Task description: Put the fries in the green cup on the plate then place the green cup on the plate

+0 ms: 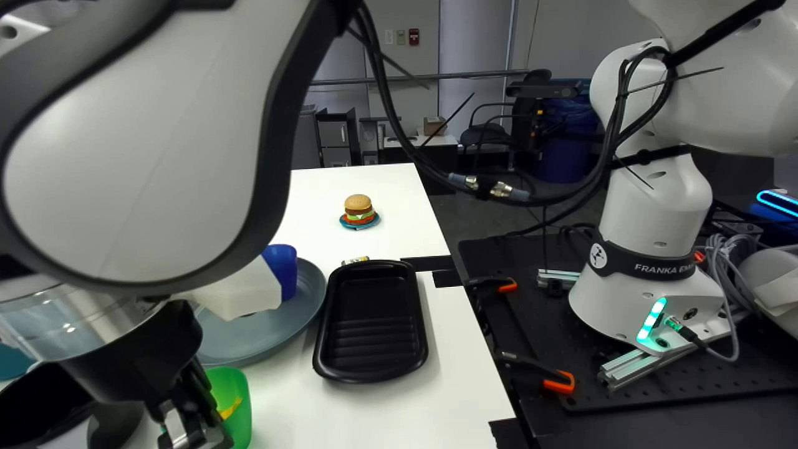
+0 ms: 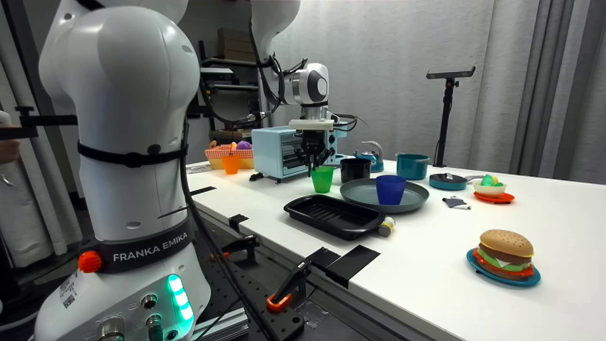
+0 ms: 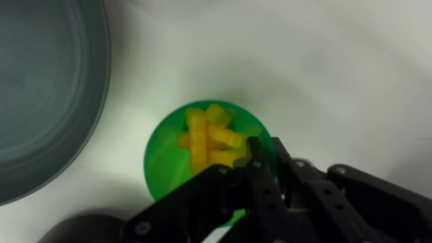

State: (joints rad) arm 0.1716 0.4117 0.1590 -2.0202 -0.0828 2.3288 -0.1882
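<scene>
The lime-green cup [image 2: 322, 181] is upright beside the grey-blue plate [image 2: 352, 192]; it also shows in an exterior view [image 1: 235, 399]. In the wrist view the cup [image 3: 165, 162] holds several yellow fries [image 3: 197, 141]. The plate [image 3: 50, 101] lies apart from it, to the left. My gripper [image 3: 265, 140] has one finger inside the cup and one outside, pinched close on its wall. The fingers hide part of the cup and possibly some fries. The cup touches the table and is not raised.
A dark blue cup [image 2: 390, 190] stands on the plate. A black ridged tray [image 2: 334, 215] lies in front of the plate. A black pot [image 2: 355, 169] stands close beside the green cup. A light-blue toaster oven [image 2: 270, 154] is behind it. A toy burger [image 2: 505, 253] sits farther off.
</scene>
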